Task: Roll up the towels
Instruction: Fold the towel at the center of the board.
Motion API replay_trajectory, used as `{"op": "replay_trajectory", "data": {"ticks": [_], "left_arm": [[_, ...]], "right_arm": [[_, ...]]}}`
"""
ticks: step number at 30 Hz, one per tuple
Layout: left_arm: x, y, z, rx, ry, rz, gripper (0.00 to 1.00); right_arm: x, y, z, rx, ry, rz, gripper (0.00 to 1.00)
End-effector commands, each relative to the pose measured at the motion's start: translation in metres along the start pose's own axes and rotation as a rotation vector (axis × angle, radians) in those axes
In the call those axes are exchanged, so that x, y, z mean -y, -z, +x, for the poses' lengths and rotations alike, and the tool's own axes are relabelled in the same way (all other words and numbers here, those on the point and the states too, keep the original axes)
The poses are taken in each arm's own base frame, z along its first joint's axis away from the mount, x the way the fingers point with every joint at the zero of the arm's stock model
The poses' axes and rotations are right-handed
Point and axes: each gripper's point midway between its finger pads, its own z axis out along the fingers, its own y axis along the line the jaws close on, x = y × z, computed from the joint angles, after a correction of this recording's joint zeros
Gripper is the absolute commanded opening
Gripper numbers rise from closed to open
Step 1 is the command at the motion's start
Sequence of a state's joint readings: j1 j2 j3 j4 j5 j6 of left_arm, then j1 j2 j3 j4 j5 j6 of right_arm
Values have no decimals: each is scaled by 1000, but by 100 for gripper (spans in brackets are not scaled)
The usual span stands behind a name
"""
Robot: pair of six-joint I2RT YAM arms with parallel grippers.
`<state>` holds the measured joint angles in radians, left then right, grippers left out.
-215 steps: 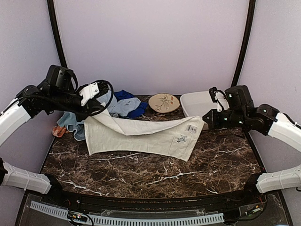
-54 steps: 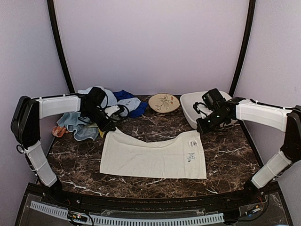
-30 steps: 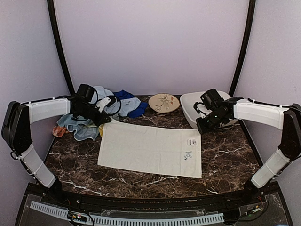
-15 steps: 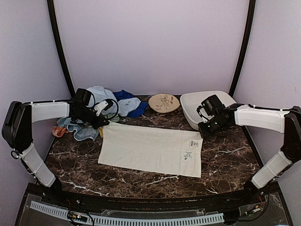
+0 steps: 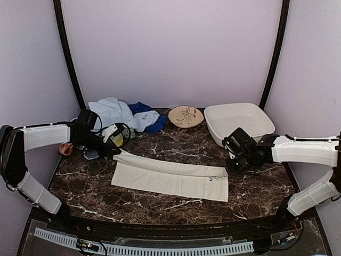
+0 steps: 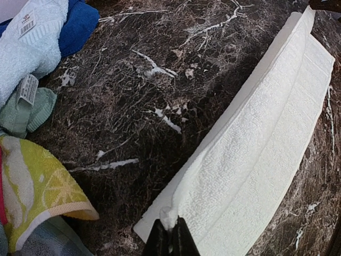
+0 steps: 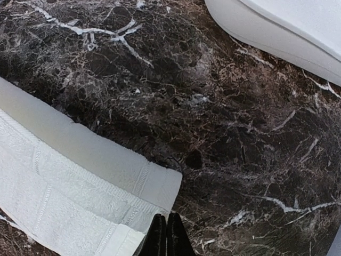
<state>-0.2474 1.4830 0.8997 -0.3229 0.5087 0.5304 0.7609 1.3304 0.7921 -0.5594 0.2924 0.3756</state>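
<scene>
A cream-white towel (image 5: 170, 178) lies lengthwise across the table, its far long edge lifted and drawn over toward the near edge in a fold. My left gripper (image 5: 114, 152) is shut on the towel's left far corner; in the left wrist view the black fingers (image 6: 170, 242) pinch a tuft of cream towel (image 6: 256, 154). My right gripper (image 5: 229, 168) is shut on the right far corner; in the right wrist view its fingers (image 7: 166, 234) close at the edge of the folded cream towel (image 7: 64, 181). A pile of other towels sits at the back left: light blue (image 5: 112, 111), royal blue (image 5: 145, 110), yellow (image 5: 118, 140).
A round beige patterned plate (image 5: 185, 116) and a white plastic tub (image 5: 240, 122) stand at the back. The tub's rim (image 7: 277, 26) is just beyond my right gripper. Light blue (image 6: 32, 37), royal blue (image 6: 80, 24), pale green (image 6: 26, 109) and yellow (image 6: 37, 192) towels lie behind my left gripper.
Both grippers have moved toward the near edge, each holding a far corner, so the flat cream towel is now folded over lengthwise and looks narrower.
</scene>
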Motion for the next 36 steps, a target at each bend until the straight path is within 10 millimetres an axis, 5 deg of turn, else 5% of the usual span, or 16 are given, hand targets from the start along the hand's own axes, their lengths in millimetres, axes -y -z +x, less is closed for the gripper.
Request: {"op": "replay_trajectory", "data": {"ticks": [1, 10, 18, 30, 36], "left_arm": [[13, 10, 7, -7, -12, 29, 0], [19, 16, 15, -12, -28, 21, 0], [39, 14, 34, -51, -52, 64, 3], [48, 20, 42, -64, -63, 62, 2], [67, 17, 64, -108, -77, 111, 17]], "right_arm": [[-2, 10, 7, 8, -56, 16, 0], [-13, 27, 21, 4, -95, 13, 0], [-25, 20, 53, -60, -103, 38, 0], [-22, 27, 65, -44, -150, 65, 0], [-38, 22, 83, -46, -141, 29, 0]]}}
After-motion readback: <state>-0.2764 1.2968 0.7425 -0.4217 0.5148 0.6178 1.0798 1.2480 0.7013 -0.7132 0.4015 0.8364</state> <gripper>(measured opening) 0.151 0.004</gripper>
